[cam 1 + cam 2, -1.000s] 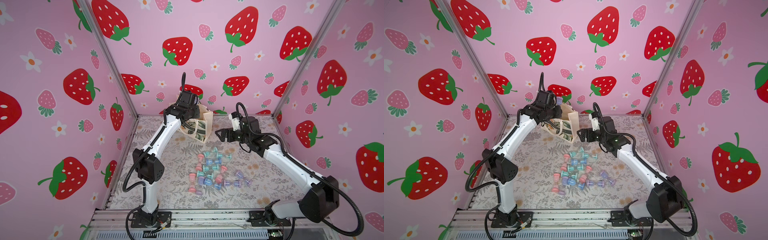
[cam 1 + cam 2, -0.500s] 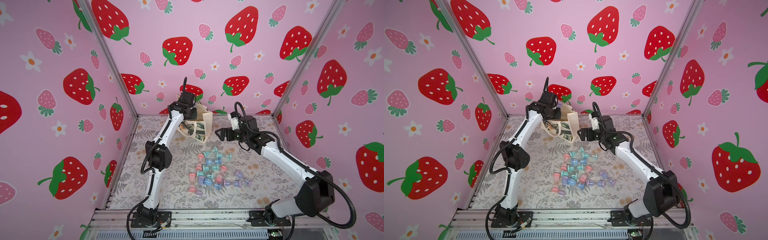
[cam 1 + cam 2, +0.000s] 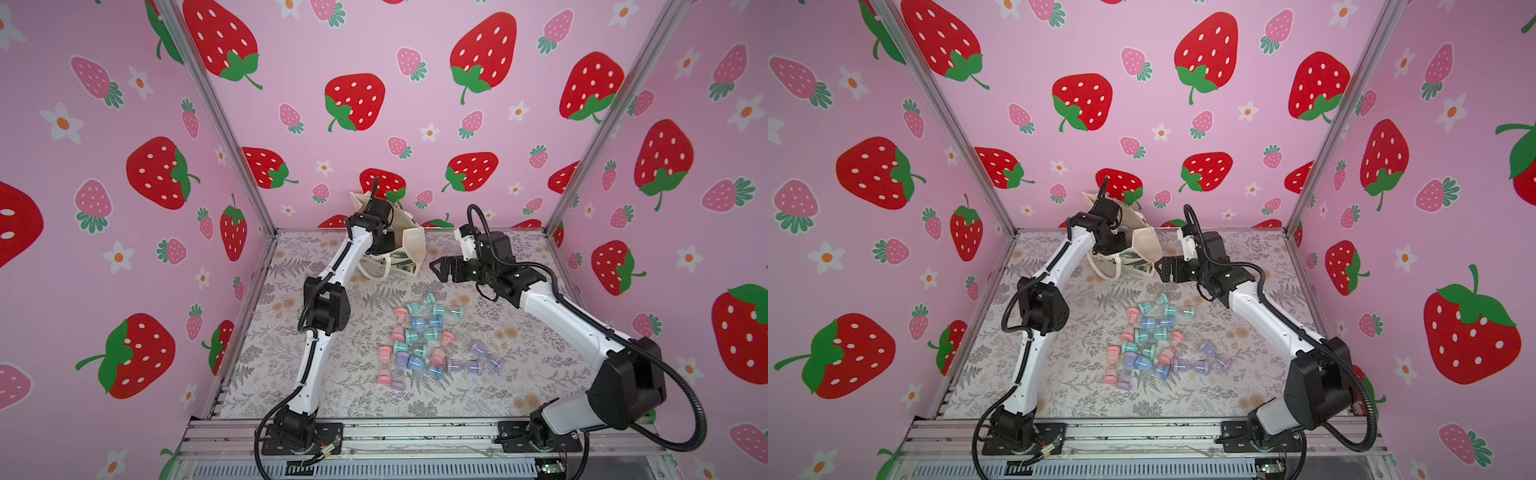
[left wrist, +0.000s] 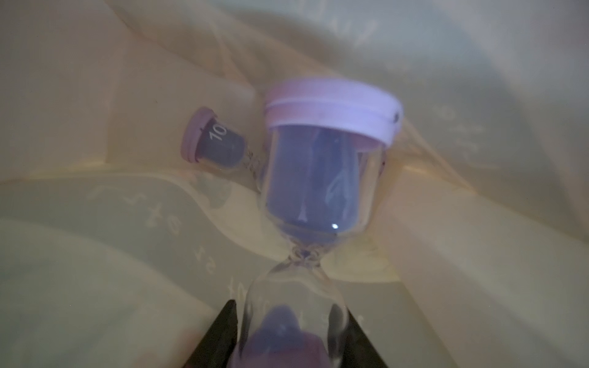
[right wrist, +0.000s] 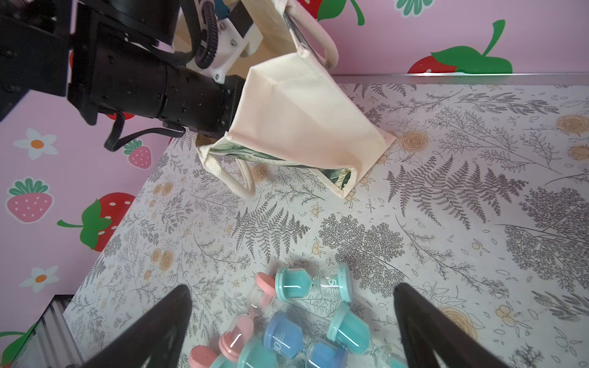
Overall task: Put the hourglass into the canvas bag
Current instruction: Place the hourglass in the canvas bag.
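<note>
Hourglass [image 4: 318, 197]: purple caps and sand, clear glass; inside the canvas bag [image 5: 302, 118], cream fabric all round it, gripped at its lower bulb.
Left gripper [image 4: 290, 321]: reached in through the bag's mouth, dark fingers closed against the hourglass.
Canvas bag: at the back of the table [image 3: 365, 299], tipped, mouth toward the left arm.
Second hourglass [image 4: 213, 140]: lying in the bag, marked 10, just beyond the held one.
Right gripper [image 5: 292, 288]: fingers spread wide, hovering over the loose hourglasses [image 3: 428, 340].
Loose hourglasses: pink, teal, blue and purple heap, mid-table.
</note>
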`<state>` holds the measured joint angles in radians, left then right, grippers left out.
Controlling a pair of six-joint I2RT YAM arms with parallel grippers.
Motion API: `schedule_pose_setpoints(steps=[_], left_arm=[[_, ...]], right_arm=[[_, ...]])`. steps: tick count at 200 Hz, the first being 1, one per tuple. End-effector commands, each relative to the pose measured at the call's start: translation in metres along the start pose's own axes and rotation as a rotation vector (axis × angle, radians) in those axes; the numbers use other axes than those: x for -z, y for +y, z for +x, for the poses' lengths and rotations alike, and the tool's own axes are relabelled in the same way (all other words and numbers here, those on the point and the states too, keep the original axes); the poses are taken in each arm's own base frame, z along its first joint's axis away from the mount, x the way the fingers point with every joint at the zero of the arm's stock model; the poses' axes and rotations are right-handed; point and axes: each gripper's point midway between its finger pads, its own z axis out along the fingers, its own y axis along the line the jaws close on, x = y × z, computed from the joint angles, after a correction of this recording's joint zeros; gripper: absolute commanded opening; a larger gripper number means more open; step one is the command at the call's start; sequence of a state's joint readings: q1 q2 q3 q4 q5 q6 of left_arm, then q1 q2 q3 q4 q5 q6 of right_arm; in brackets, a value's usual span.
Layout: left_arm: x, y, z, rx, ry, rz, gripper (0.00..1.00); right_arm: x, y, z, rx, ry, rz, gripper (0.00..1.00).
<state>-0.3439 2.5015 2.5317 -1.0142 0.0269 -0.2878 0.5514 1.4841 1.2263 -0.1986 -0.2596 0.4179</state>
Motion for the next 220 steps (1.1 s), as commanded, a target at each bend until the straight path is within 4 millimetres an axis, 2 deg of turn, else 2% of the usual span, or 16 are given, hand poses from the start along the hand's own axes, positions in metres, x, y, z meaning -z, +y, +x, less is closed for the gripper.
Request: schedule_pose_setpoints(steps=[1,64,108,152,173,220], left_arm=[[-0.005,-0.001,0.01,0.017,0.04,0.015,0.34],[0.011,-0.007,-0.001,0.031,-0.003,0.038,0.55],[0.032,-0.011,-0.012,0.033,-0.047,0.052,0.64],[0.068,-0.011,-0.022,0.034,-0.102,0.049,0.74],[0.088,-0.014,-0.026,0.04,-0.137,0.066,0.75],[0.151,-0.025,-0.03,0.023,-0.24,0.106,0.77]], right_arm=[[-0.001,0.003,-0.011,0.005,-0.025,-0.016,0.99],[0.002,0.003,-0.012,0.009,-0.031,-0.015,0.99],[0.005,0.005,-0.016,0.014,-0.037,-0.018,0.99],[0.007,0.004,-0.017,0.028,-0.041,-0.006,0.99],[0.006,0.005,-0.02,0.033,-0.037,-0.007,0.99],[0.008,0.003,-0.022,0.058,-0.036,0.015,0.99]])
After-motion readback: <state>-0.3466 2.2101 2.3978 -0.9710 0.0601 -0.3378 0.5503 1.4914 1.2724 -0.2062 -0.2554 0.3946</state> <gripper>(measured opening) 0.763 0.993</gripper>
